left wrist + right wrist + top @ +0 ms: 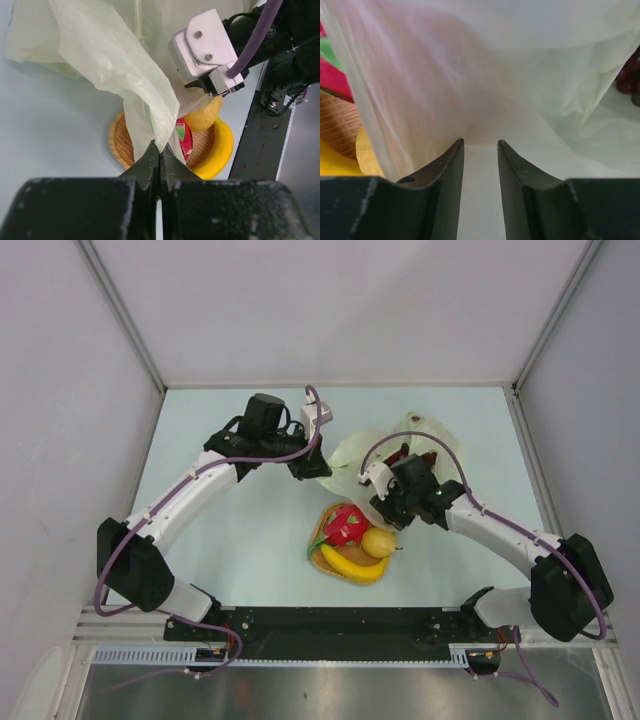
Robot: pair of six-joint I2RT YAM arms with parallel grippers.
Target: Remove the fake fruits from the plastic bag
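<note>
The pale yellow-green plastic bag [405, 440] is lifted off the table, and my left gripper [159, 148] is shut on a bunched edge of it [105, 65]. In the tan woven basket [322, 552] lie the red dragon fruit [345, 525], the yellow pear-like fruit [378, 542] and the banana [352, 568]. My right gripper [480, 144] is pushed against the bag film [485, 75], its jaws a narrow gap apart with nothing solid between them. Dark grapes [627, 77] show at the right edge, past the film.
The right wrist's white camera housing [205, 50] hangs just above the basket [122, 145] and fruits. In the top view both arms meet at the table's middle. A black rail [330, 625] runs along the near edge.
</note>
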